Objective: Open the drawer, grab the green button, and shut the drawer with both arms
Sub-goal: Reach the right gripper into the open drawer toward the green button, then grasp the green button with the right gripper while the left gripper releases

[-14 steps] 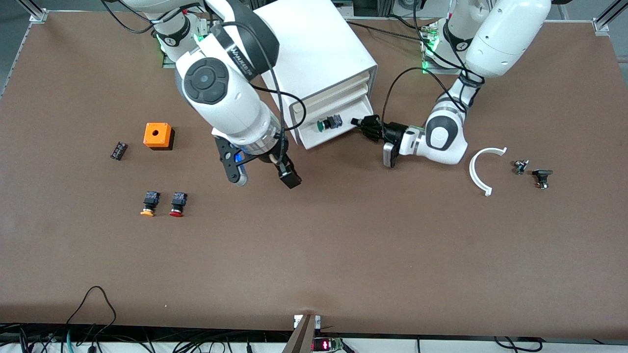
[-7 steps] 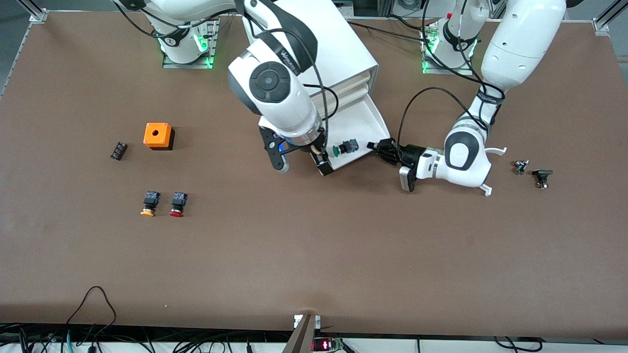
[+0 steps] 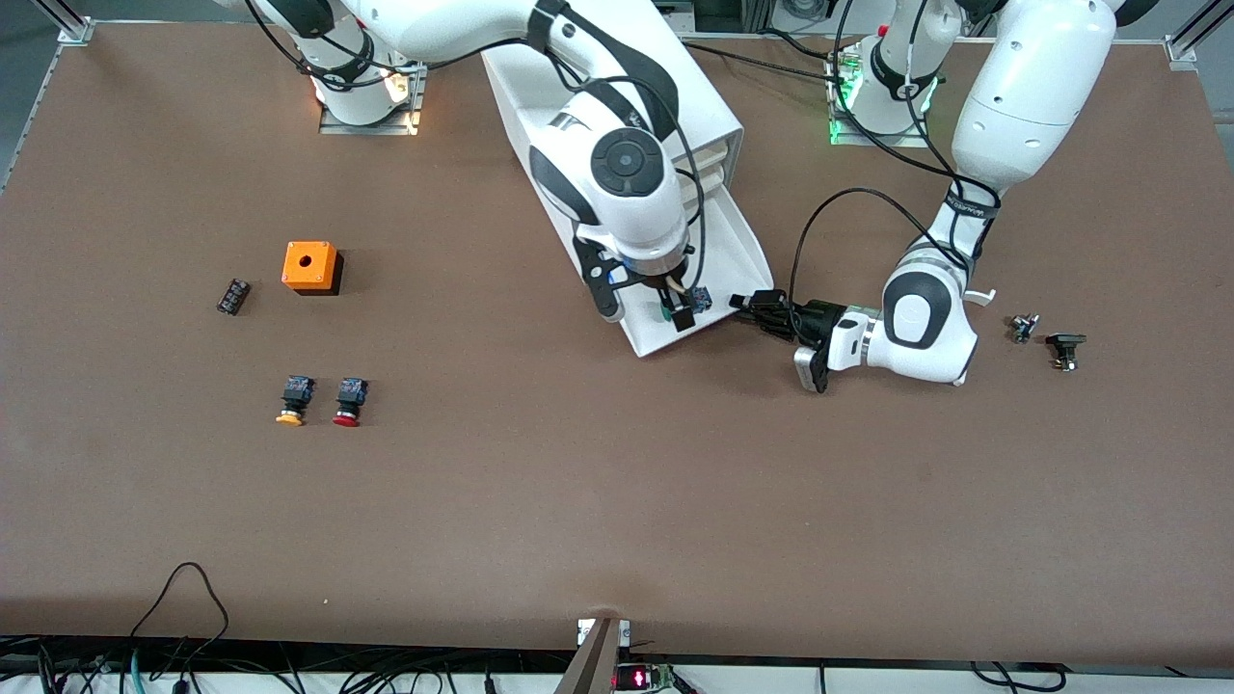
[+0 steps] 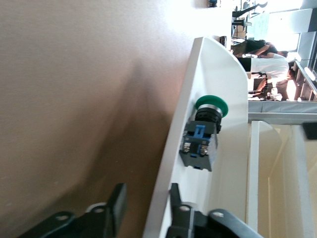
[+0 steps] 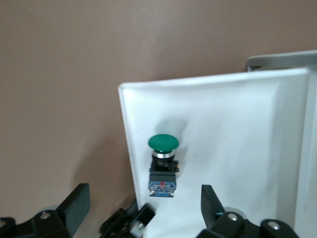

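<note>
Drawer (image 3: 737,253), the lowest of the white cabinet's (image 3: 627,87) stack, stands open, its shallow white tray reaching out from the cabinet toward about 5 o'clock in the front view. Inside it, close to its cream front, lies the button (image 3: 698,298) on its side, green cap and black-and-blue body plain in both wrist views (image 4: 203,136) (image 5: 163,163). The right gripper (image 3: 644,310) is coming down, still well above the drawer, with its fingers spread wide, one to each side of the button and neither touching it (image 5: 143,203). The left gripper (image 3: 747,306) sits at the drawer's corner toward the left arm's end of the tabletop, at about 3 o'clock from the button. Its fingers are parted astride the tray's front wall, the inner one against the wall and the outer one just clear (image 4: 146,206). Well apart, at about 9 o'clock from the drawer, stands an orange box (image 3: 310,267).
</note>
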